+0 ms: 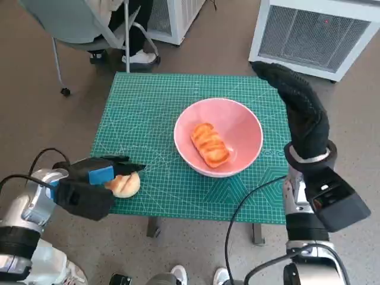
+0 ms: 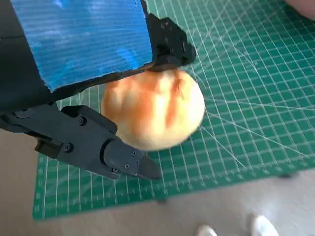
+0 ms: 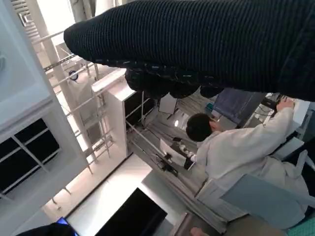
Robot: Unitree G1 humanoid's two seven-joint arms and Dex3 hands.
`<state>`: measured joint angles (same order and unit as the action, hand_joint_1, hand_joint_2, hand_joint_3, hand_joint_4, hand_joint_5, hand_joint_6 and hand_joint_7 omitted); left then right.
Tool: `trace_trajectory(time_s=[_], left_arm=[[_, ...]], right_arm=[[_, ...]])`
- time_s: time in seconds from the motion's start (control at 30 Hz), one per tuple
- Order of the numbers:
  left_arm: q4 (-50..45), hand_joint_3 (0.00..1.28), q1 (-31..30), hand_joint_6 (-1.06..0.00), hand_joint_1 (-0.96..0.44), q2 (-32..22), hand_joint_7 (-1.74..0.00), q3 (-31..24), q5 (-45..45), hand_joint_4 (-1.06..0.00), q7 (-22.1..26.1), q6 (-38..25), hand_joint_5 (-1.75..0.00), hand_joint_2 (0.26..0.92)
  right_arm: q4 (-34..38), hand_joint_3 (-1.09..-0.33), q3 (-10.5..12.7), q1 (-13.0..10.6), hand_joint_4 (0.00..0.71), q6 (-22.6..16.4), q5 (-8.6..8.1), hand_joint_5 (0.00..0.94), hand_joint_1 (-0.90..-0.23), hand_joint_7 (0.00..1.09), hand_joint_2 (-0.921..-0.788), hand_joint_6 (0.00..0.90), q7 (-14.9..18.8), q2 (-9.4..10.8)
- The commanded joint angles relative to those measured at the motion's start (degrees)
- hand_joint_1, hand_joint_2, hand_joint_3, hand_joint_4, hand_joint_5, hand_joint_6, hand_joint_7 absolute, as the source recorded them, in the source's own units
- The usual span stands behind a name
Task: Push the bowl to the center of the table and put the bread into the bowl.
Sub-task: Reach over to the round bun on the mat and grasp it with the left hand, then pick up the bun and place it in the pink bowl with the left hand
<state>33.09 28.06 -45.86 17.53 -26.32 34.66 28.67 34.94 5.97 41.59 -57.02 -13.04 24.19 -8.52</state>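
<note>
Bowl (image 1: pixel 237 127): pink, sits on the green cutting mat (image 1: pixel 142 113) a bit right of the table's middle, upright. One glazed orange bread piece (image 1: pixel 209 145) already lies inside it, on the bottom, slanted

Second bread, a round pale bun (image 1: pixel 124 184), is at the near-left part of the mat, well apart from the bowl. Left hand (image 1: pixel 89 184) has it gripped: in the left wrist view the bun (image 2: pixel 155 110) sits between the blue-taped back with upper fingers (image 2: pixel 170 42) on one side and a black finger below, both touching it. Can't tell if the bun is lifted or touching the mat

Right hand (image 1: pixel 300 107), gloved, is raised at the table's right edge beside the bowl, not touching it. Fingers point away from the robot, roughly straight and together, nothing in it

Right wrist view: glove (image 3: pixel 206 44) across the top, a person in white (image 3: pixel 236 152) seated behind, white shelving

Head view: grey chair (image 1: pixel 77 24) and a person's shoe (image 1: pixel 141 57) beyond the table, white appliance (image 1: pixel 314 32) far right
</note>
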Motion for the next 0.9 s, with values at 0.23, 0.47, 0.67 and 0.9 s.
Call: trace_trajectory(time_s=[0.23,0.47,0.67,0.9], left_arm=[[-1.9,0.08,-1.8,-0.71,0.00,-1.9,-1.00,-1.2,0.1,-0.59,-4.0,3.8,-1.30,0.919],[-5.5,0.09,-0.8,-0.72,0.00,-2.3,-1.00,-5.6,4.6,-0.55,-4.6,5.2,-1.37,0.920],[-8.2,0.08,2.7,-0.73,0.00,-1.7,-1.02,-9.2,8.4,-0.57,-4.8,6.2,-1.33,0.918],[-11.8,0.08,9.1,-0.71,0.00,0.6,-1.09,-11.7,10.4,-0.59,-6.0,5.5,-1.26,0.920]], right_arm=[[0.6,-0.799,-0.1,-1.1,0.304,0.7,0.30,0.032,-0.667,0.71,-0.921,-0.001,0.0,-0.4],[0.8,-0.798,-0.2,-1.1,0.304,0.5,0.36,0.032,-0.666,0.70,-0.921,-0.001,0.2,-0.5],[1.4,-0.800,-0.3,-0.9,0.305,0.3,0.18,0.033,-0.664,0.69,-0.921,-0.001,0.7,-0.8],[1.8,-0.804,-0.4,-0.6,0.302,0.2,-0.09,0.031,-0.665,0.68,-0.921,-0.001,1.3,-1.0]])
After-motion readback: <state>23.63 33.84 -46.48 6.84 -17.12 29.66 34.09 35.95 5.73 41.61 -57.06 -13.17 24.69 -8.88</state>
